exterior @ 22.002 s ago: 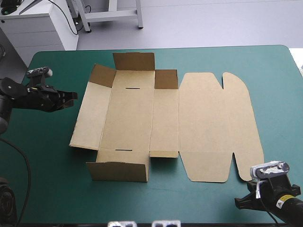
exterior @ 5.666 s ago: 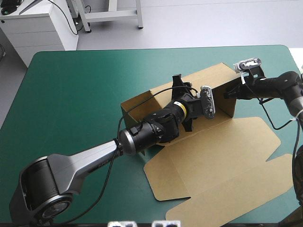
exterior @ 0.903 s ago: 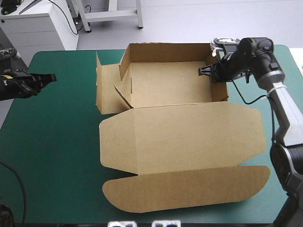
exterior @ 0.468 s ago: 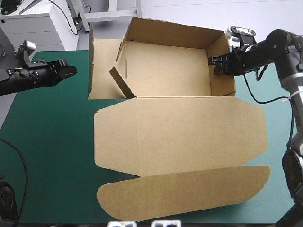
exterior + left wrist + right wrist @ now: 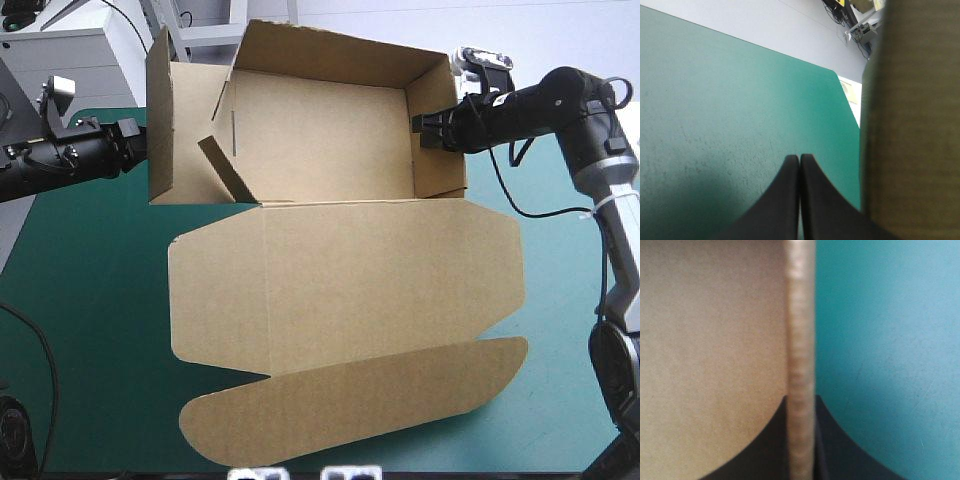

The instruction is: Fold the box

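1. The box (image 5: 330,150) was over the middle and far part of the teal-green cover (image 5: 90,300). Its tray end looked raised off the table and tipped. The lid (image 5: 350,270) spread toward the near edge, with the rounded tuck flap (image 5: 350,415) nearest of all.
2. The right gripper (image 5: 424,131) was clamped on the tray's right wall (image 5: 440,135) — its wrist view showed the board's edge pinched between the black fingers.
3. The left gripper (image 5: 799,159) had its fingers pressed together on nothing. It was just beside the outer face of the left wall panel (image 5: 185,130); whether it touched the board could not be told.
4. The step in hand looked like finishing the left end, where the panel stood splayed outward and a small tab (image 5: 225,172) leaned loose inside the tray.
   - The right grip would best serve as a steady anchor.
   - The left tip should press low, near the fold line, and slowly, so the board did not twist out of the clamp.
   - The tab needed to go in before the panel came over it.
5. The long axis of the tray ran left to right, roughly along the table's far edge. The open side faced up and toward the near edge — the lid pointed that way too.
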Tool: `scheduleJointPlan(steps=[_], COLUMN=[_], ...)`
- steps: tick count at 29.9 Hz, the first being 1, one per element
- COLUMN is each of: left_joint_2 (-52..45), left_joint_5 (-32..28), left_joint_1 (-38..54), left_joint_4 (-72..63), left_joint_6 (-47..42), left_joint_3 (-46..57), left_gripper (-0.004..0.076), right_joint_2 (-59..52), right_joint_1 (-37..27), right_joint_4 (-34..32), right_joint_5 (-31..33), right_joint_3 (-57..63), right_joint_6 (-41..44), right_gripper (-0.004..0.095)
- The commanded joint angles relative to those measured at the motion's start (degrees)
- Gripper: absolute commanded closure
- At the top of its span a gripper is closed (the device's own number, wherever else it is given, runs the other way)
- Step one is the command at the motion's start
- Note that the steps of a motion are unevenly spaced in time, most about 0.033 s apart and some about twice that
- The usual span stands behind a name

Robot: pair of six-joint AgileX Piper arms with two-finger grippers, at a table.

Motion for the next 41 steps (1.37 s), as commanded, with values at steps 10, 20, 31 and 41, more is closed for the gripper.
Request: scheduleJointPlan(steps=[10,20,31,41], left_joint_2=[-6.81,-7.56,-7.56,-7.46], left_joint_5=[2.88,7.19,4.11,5.79], left_joint_1=[-0.1,-0.54,-5.89,-9.04], left_joint_4=[-1.39,0.21,6.06,5.9], left_joint_6=[-0.34,-1.18,-5.61,-5.75], left_joint_3=[-1.48,-1.48,-1.48,-1.48], left_gripper=[0.0732,0.0732,0.0619,0.0253], right_joint_2=[-2.35,-1.08,-0.12,-0.12], right_joint_1=[6.54,10.75,12.53,12.61], right_joint_4=[-7.23,-10.22,-12.92,-14.35], right_joint_5=[-9.43,-13.21,-13.43,-13.32], right_joint_3=[-1.11,-1.11,-1.11,-1.11], right_joint_6=[3.97,6.26,7.89,9.14], right_gripper=[0.0926,0.0926,0.0925,0.0925])
